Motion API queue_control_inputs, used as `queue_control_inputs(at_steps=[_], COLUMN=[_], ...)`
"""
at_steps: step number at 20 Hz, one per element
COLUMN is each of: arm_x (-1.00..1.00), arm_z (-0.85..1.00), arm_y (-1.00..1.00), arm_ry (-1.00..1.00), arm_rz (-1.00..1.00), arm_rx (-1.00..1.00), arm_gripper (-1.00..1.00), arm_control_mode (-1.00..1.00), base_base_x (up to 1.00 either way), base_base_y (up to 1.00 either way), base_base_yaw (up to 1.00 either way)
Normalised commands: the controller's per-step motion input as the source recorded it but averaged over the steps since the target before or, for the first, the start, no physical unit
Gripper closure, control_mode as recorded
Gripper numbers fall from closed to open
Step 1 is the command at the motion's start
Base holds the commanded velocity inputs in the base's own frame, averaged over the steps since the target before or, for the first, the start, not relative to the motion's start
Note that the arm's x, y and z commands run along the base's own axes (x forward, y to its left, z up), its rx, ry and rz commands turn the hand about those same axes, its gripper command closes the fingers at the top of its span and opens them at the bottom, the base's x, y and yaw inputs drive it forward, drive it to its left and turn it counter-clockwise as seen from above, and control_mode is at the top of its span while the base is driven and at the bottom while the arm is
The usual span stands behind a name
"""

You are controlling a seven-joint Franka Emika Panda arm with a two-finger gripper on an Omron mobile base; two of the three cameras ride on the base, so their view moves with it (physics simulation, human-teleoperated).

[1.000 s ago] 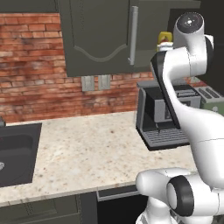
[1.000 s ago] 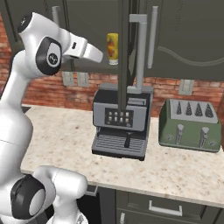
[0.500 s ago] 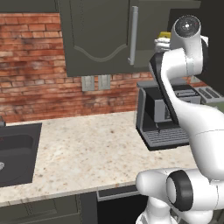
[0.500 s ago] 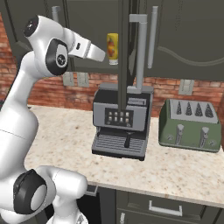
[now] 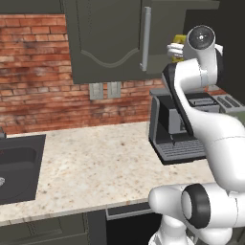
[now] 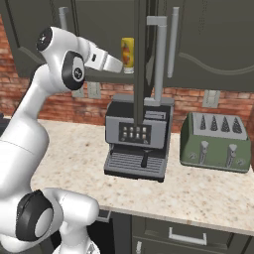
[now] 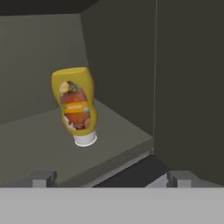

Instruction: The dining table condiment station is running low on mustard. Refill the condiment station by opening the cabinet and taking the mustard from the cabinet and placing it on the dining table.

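Observation:
The mustard (image 7: pixel 75 105), a yellow squeeze bottle with an orange-red label, stands cap-down on the shelf (image 7: pixel 39 144) inside the cabinet. Its door (image 5: pixel 105 38) is swung open, with a silver bar handle (image 5: pixel 146 38). From the right base view the mustard (image 6: pixel 127 51) shows just past my white hand, beside the edge-on door (image 6: pixel 141 49). My gripper (image 7: pixel 112 179) is open a short way in front of the shelf edge, and the bottle sits left of its centre line, untouched. The mustard (image 5: pixel 179 40) peeks out behind my arm. The dining table is out of view.
A black coffee machine (image 6: pixel 139 139) stands on the speckled counter (image 5: pixel 95 167) right under the open cabinet. A green toaster (image 6: pixel 216 144) sits to its right. A dark sink (image 5: pixel 14 167) is at the counter's left end. Brick wall lies behind.
My hand has crept a little closer to the mustard in the cabinet. The jaws have stayed wide and the bottle has not moved.

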Motion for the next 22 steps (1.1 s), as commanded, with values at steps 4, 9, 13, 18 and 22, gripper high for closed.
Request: queue_control_inputs(at_steps=[4, 9, 13, 18, 22], arm_x=[0.18, 0.25, 0.28, 0.28, 0.24], arm_z=[0.0, 0.0, 0.0, 0.0, 0.0], arm_y=[-0.08, -0.03, 0.0, -0.04, -0.11], arm_ry=[0.01, 0.03, 0.03, 0.01, 0.0], arm_rz=[0.02, 0.02, 0.02, 0.03, 0.03], arm_rx=[0.0, 0.0, 0.0, 0.0, 0.0], arm_gripper=[-1.0, -1.0, -1.0, -1.0, -1.0], arm_control_mode=[-1.0, -1.0, -1.0, -1.0, -1.0], base_base_x=[0.0, 0.0, 0.0, 0.0, 0.0], base_base_y=[0.0, 0.0, 0.0, 0.0, 0.0], base_base_yaw=[0.0, 0.0, 0.0, 0.0, 0.0])
